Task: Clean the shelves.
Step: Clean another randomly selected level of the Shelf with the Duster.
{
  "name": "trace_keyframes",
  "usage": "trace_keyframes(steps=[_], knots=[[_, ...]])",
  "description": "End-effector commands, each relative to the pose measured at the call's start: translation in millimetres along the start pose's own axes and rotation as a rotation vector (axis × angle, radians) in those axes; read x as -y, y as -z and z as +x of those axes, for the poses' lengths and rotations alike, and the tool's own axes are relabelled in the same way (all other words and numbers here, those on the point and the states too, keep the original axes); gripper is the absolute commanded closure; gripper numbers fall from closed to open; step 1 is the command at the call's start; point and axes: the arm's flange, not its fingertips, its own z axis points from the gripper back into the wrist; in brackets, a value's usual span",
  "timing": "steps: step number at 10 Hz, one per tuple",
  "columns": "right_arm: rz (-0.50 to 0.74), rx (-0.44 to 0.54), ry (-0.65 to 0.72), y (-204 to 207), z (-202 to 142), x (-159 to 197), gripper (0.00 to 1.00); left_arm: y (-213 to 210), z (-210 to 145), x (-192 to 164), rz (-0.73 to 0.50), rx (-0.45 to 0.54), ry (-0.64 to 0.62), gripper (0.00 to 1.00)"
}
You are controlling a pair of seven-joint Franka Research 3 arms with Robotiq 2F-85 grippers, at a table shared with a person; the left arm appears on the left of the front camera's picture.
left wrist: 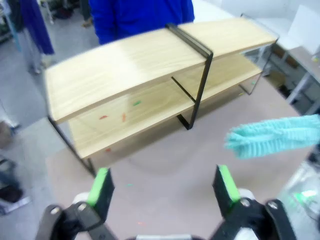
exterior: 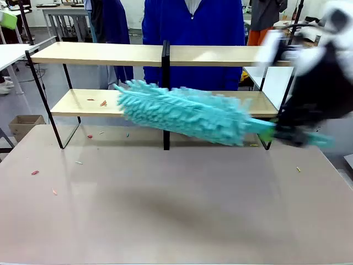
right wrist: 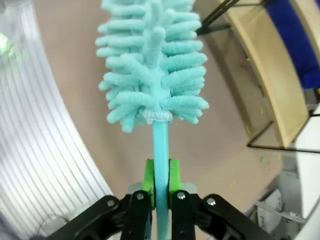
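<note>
The right end effector [right wrist: 160, 176] clamped the teal duster [exterior: 182, 113] by its handle, head over the desk [exterior: 165, 210] near the shelves [exterior: 99, 54]; the left end effector [left wrist: 162, 186] stood wide open.

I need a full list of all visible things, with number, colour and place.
shelves: one, light wood, black frame, on the table
duster: one, turquoise, before the lower board
table: one, grey-brown, under the shelves
scraps: several, red and green, lower board and table
cardboard box: one, brown, floor at left
people: three, blue, navy and dark grey tops, behind the shelves
left gripper: one, green pads, open over the table
right gripper: one, green pads, shut on the duster
</note>
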Motion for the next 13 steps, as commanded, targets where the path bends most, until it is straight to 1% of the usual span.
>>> trace_keyframes(steps=[1,2,3,4,5,6,7,9,10,12,13], knots=[[0.005,-0.038,0.113,48,87,28,0.87,0,0,0,-0.015,0.007,0.000,0.00],[-0.030,-0.067,0.159,74,111,26,0.87,0,0,0,-0.015,0.007,0.000,0.00],[-0.004,-0.066,0.178,98,129,26,0.87,0,0,0,-0.015,0.007,0.000,0.00],[0.036,-0.055,0.178,96,127,21,0.87,0,0,0,-0.015,0.007,0.000,0.00],[0.012,-0.039,0.139,89,100,13,0.87,0,0,0,-0.015,0.007,0.000,0.00],[0.029,-0.059,0.160,109,117,22,0.87,0,0,0,-0.015,0.007,0.000,0.00],[-0.016,-0.033,0.320,102,110,17,0.87,0,0,0,-0.015,0.007,0.000,0.00],[0.050,-0.007,0.544,133,141,16,0.87,0,0,0,-0.015,0.007,0.000,0.00],[0.056,-0.003,0.677,146,158,14,0.87,0,0,0,-0.015,0.007,0.000,0.00],[0.076,-0.016,0.785,160,177,8,0.87,0,0,0,-0.015,0.007,0.000,0.00],[0.072,0.014,0.860,168,187,8,0.87,0,0,0,-0.015,0.007,0.000,0.00]])
